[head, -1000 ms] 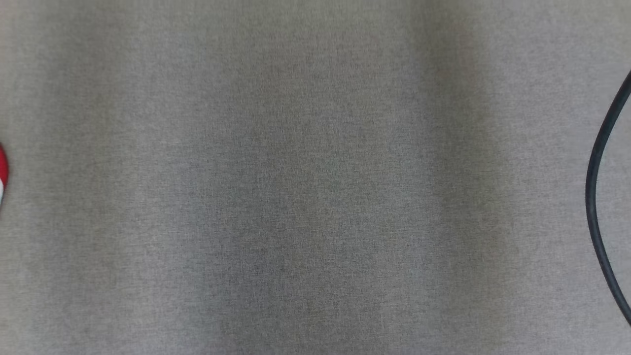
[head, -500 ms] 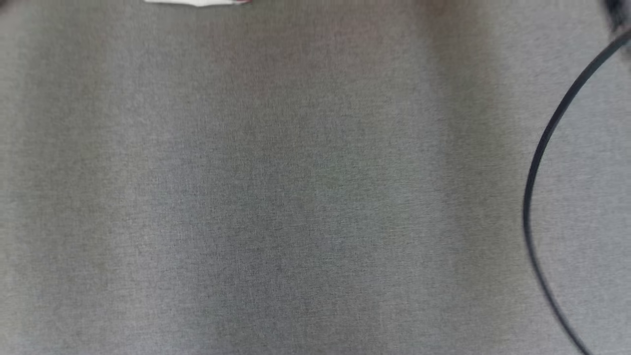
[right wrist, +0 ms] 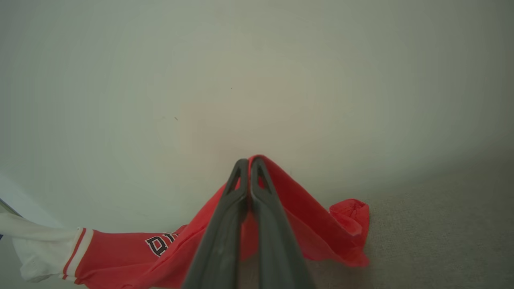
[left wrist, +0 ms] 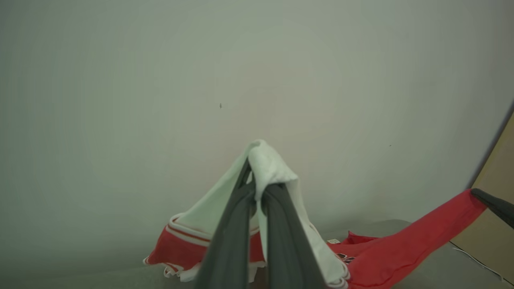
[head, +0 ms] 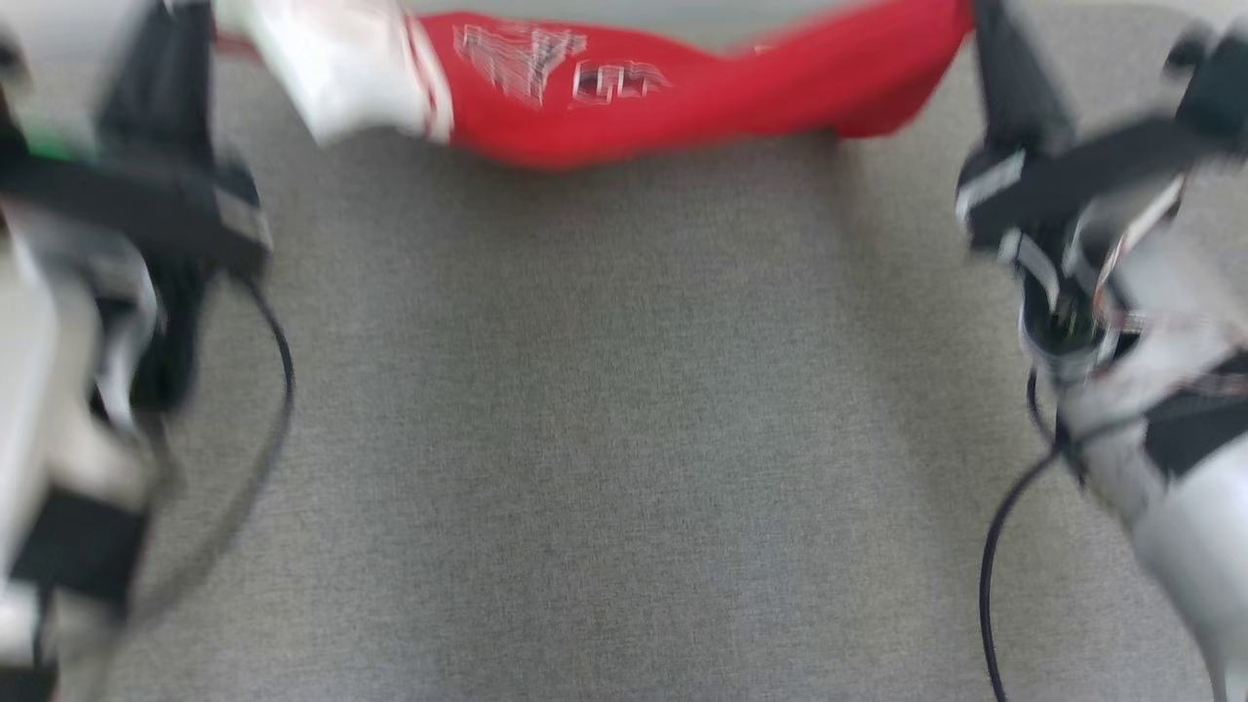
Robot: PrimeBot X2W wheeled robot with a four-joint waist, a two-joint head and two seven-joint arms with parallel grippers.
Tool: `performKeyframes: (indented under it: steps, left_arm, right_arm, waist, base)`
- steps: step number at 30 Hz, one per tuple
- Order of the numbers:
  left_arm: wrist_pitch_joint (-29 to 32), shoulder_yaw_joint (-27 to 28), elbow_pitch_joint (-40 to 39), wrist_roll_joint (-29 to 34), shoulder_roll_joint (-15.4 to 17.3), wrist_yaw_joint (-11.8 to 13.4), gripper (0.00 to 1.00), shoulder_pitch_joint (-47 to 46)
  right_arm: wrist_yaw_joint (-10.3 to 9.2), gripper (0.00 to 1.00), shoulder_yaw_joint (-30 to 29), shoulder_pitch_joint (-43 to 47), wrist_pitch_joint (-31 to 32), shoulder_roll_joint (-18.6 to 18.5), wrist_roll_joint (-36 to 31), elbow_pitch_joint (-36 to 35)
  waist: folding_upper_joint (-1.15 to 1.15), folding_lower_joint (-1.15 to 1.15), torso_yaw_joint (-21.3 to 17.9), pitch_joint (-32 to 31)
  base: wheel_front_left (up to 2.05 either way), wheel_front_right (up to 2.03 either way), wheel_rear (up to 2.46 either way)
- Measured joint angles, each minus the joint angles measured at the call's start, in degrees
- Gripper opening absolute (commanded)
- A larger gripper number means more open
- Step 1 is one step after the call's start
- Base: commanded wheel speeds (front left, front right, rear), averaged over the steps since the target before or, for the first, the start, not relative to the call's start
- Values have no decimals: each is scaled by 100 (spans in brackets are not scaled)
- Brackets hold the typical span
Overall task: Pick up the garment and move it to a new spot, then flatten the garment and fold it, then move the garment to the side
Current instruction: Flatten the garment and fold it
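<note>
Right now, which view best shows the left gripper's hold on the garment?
Left wrist view: the left gripper is shut on the garment, its white part. Head view is motion-blurred; right wrist view catches that white end at lower left.

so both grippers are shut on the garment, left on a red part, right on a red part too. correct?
Not quite. The left wrist view shows the left gripper shut on a white part of the garment, not a red one. The right gripper is shut on a red part, as you said.
</note>
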Motion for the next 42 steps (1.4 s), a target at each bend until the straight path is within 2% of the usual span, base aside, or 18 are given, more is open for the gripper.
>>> performKeyframes:
  steps: [4, 8, 11, 15, 18, 24, 32, 38, 42]
  left_arm:
    - [-33, 209, -1483, -125, 116, 639, 0, 1540]
    - [-278, 437, -2343, -343, 49, 1132, 0, 2976]
    - [-456, 464, -2754, -465, -79, 1301, 0, 3844]
    - [-697, 500, -2928, -673, -277, 1416, 0, 4734]
    - [-853, 564, -2958, -795, -461, 1454, 0, 5369]
    - [-970, 318, -2962, -915, -808, 1378, 0, 6400]
    - [-947, 77, -2572, -1034, -892, 1221, 0, 6867]
    - [-824, -97, -2212, -1059, -861, 1167, 0, 7015]
    - [-893, -120, -2092, -859, -833, 1066, 0, 6888]
  right_arm:
    - [0, 0, 82, 876, -74, -197, 119, -389]
    - [0, 0, 30, 1628, -141, -307, 227, -744]
    - [0, 0, -10, 2158, -180, -431, 219, -948]
    - [0, 0, -77, 2860, -198, -610, 221, -1182]
    - [0, 0, 80, 3277, -187, -802, 19, -1380]
    - [0, 0, 68, 4253, -132, -1184, 176, -1728]
    - [0, 0, -303, 5178, 83, -1460, 19, -1541]
    - [0, 0, -553, 5552, 422, -1423, -211, -1508]
    - [0, 0, -697, 5555, 510, -1134, -382, -1658]
  waist:
    - [0, -1, 7, -204]
    - [0, 0, 29, -353]
    - [0, -1, 57, -465]
    - [0, 0, 120, -623]
    - [0, 0, 152, -769]
    - [-1, -1, 268, -1038]
    - [0, 0, 476, -1332]
    - [0, 0, 570, -1452]
    - [0, 0, 569, -1390]
  base:
    - [0, 0, 0]
    - [0, 0, 0]
    - [0, 0, 0]
    - [0, 0, 0]
    - [0, 0, 0]
    - [0, 0, 0]
    - [0, 0, 0]
    - [0, 0, 0]
    - [0, 0, 0]
